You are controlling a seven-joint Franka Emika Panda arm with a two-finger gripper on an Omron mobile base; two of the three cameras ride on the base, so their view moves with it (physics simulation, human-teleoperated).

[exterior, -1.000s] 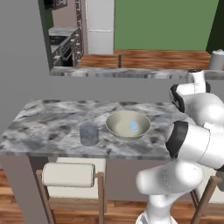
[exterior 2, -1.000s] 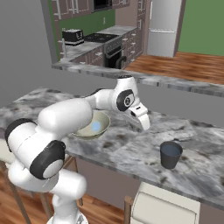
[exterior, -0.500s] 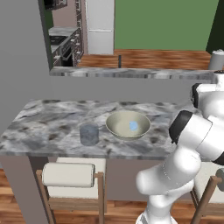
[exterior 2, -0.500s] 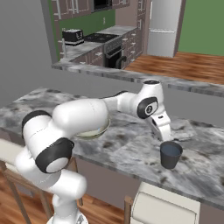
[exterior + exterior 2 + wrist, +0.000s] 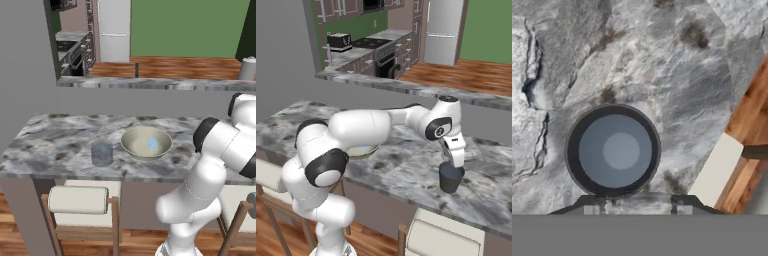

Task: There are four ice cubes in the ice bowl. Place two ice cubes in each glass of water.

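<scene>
My gripper hangs straight over the right glass of water, a dark tumbler near the counter's front edge. From above, that glass sits just ahead of my gripper. A pale translucent ice cube spans the gap between the fingertips, and the jaws are shut on it. The other glass of water stands left of the beige ice bowl. A light blue ice cube lies in the bowl. My arm hides most of the ice bowl in the right base view.
The marble counter ends close to the right glass, with wooden floor beyond. Cushioned stools stand under the front edge. A raised ledge runs behind the counter, with a kettle at its right end.
The arm has swung right from beside the bowl to above the right glass, and the hand has left the left base view. The jaws kept the same gap.
</scene>
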